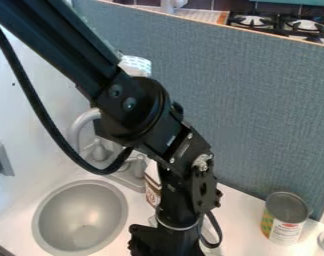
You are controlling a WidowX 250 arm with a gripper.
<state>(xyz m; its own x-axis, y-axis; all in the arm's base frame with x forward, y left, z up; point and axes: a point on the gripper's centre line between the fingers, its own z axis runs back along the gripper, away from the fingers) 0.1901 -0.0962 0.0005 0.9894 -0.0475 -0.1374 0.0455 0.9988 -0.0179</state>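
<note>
We cannot tell whether the hand (166,244) at bottom centre is open or closed, so we should move it slowly, clear of the carton (152,192) behind the arm (181,195) and the tin can (285,218) at lower right.

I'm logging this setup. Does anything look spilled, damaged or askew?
Nothing stands out: the can is upright by the blue-grey partition, and no spill shows on the visible counter. The arm hides some.

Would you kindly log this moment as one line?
arm: over counter | sink bowl: picture-left of arm | can: upright near blue panel | stove: beyond panel
</note>
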